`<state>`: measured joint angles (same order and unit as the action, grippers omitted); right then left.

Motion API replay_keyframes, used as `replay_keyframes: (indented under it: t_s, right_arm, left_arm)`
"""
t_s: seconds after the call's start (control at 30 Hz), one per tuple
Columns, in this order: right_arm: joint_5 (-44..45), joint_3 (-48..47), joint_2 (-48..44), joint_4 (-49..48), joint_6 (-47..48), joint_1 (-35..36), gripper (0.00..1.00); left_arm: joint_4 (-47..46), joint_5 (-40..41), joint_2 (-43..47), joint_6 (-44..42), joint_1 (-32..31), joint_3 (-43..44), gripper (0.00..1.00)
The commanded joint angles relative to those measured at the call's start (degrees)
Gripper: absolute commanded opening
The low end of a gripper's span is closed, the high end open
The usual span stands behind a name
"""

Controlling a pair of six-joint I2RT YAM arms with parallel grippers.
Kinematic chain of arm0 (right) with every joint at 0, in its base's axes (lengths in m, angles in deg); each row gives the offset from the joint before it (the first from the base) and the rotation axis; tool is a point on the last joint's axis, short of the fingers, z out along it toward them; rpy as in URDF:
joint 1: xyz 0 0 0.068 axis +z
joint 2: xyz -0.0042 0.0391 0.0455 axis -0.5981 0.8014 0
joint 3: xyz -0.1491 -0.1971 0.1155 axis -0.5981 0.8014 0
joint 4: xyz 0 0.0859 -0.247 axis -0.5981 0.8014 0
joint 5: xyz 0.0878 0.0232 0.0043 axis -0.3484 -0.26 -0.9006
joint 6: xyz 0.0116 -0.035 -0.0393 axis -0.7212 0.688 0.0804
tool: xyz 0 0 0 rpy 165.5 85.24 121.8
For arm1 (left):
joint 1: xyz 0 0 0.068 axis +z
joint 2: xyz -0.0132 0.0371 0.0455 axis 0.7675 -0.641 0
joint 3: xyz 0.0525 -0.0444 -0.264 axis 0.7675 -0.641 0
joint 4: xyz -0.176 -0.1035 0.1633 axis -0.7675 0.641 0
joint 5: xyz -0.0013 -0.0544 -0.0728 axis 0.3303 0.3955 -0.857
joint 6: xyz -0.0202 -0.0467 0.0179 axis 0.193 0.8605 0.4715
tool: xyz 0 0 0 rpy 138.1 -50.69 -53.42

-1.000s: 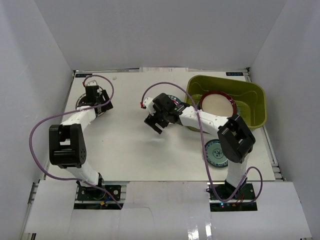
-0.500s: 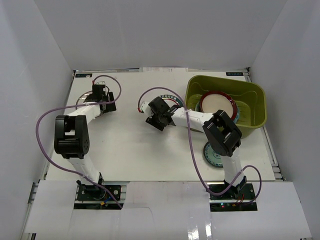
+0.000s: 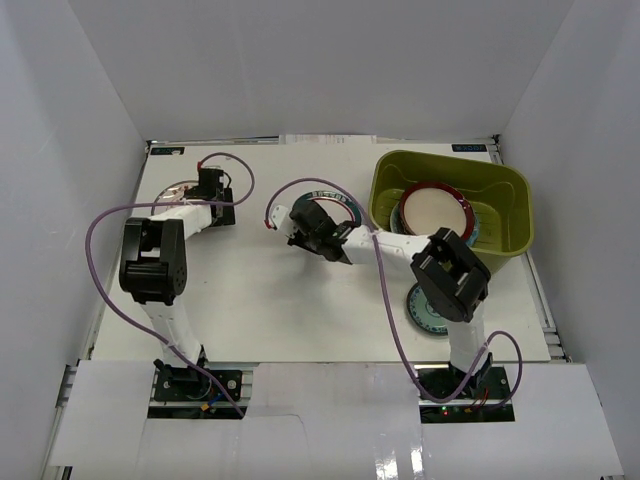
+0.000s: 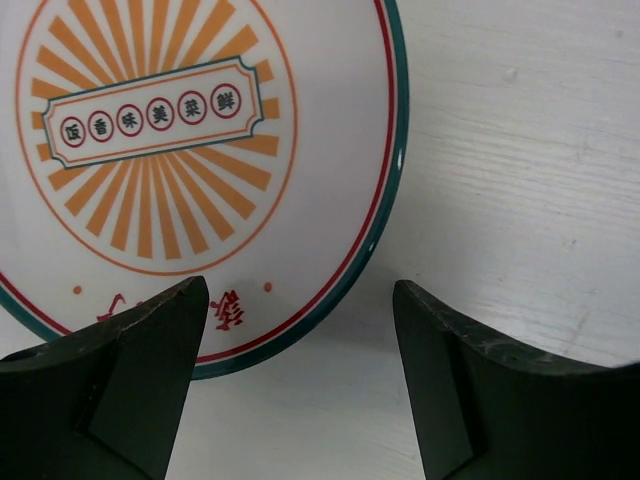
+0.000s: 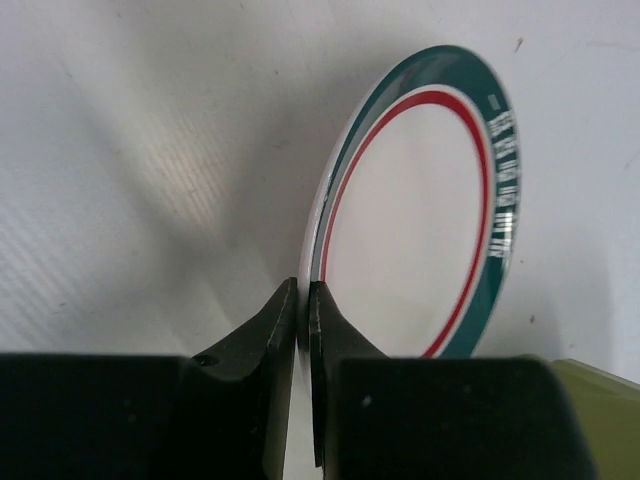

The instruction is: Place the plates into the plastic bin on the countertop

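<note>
Table [image 3: 260,290]: white, walled; bin [image 3: 512,215] at far-right corner.
Left end effector [image 4: 300,300]: released astride sunburst plate [image 4: 160,150] rim, ready to pinch.
Right end effector [image 5: 303,295]: clenched on teal-rimmed plate [image 5: 420,230], tilted for lifting.

left arm [image 3: 168,322]: white links, black joints
right arm [image 3: 385,243]: same colours
cables [image 3: 88,245]: purple, red-tipped
left gripper [image 4: 298,300]: black wedge-shaped fingers

Plain white walls [image 3: 320,70] on three sides, soft even light
</note>
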<state>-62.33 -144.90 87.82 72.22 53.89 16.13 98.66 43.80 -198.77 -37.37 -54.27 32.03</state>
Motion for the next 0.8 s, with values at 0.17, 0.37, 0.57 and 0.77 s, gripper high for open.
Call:
replay_keyframes:
  t_s: [0.17, 0.37, 0.57, 0.77]
  right_arm:
    - [-0.14, 3.85, -21.36, -10.10, -4.10, 3.48, 0.08]
    - [3.46, 5.35, -36.13, -15.19, -5.69, 3.48, 0.08]
    - [16.81, 5.26, -40.63, -14.34, 1.25, 1.20, 0.08]
    - [14.65, 11.67, -43.96, -8.10, -4.36, -12.59, 0.08]
  left_arm:
    - [0.79, 7.41, -1.44, -0.27, -0.69, -0.24, 0.78]
    - [0.79, 8.81, -2.94, -0.53, -1.74, -0.33, 0.44]
    - [0.96, 10.93, -3.38, -0.45, -2.63, -0.51, 0.04]
    - [1.05, 10.14, -1.19, 0.69, -3.76, -0.69, 0.00]
